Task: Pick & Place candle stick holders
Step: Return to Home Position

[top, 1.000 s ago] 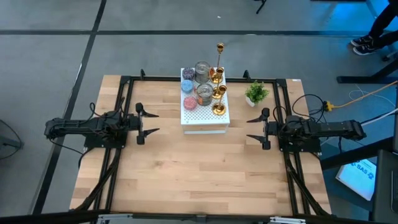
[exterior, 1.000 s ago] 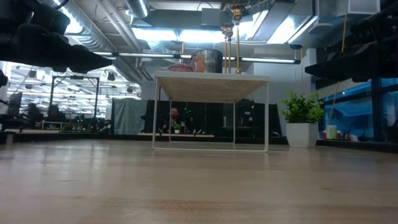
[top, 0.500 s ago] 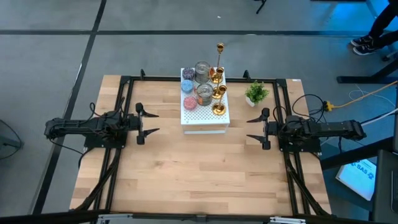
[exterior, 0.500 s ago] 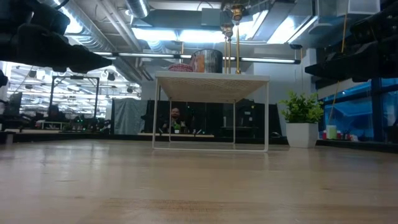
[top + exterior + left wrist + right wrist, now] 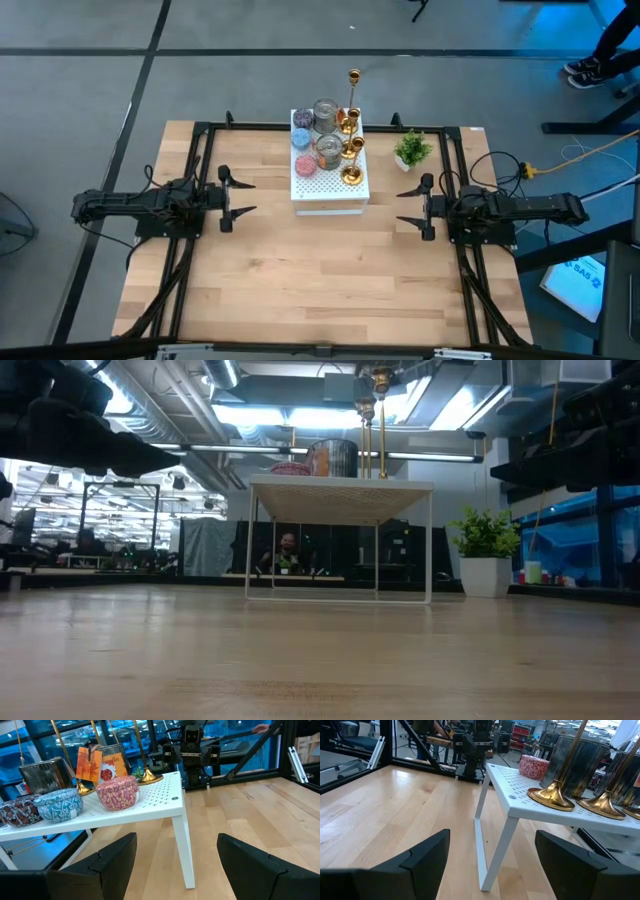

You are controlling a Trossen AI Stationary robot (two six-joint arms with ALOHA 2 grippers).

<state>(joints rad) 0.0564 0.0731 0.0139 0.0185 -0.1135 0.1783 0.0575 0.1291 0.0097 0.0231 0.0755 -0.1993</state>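
Candle stick holders (image 5: 351, 176), tins (image 5: 117, 792) atop shelf (image 5: 325, 188); patterns clear only in wrist views

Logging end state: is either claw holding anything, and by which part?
Nothing held. Left claw and right claw both open, empty, away from the shelf.

Bright ceiling lights (image 5: 262, 415), glare, soft shadows
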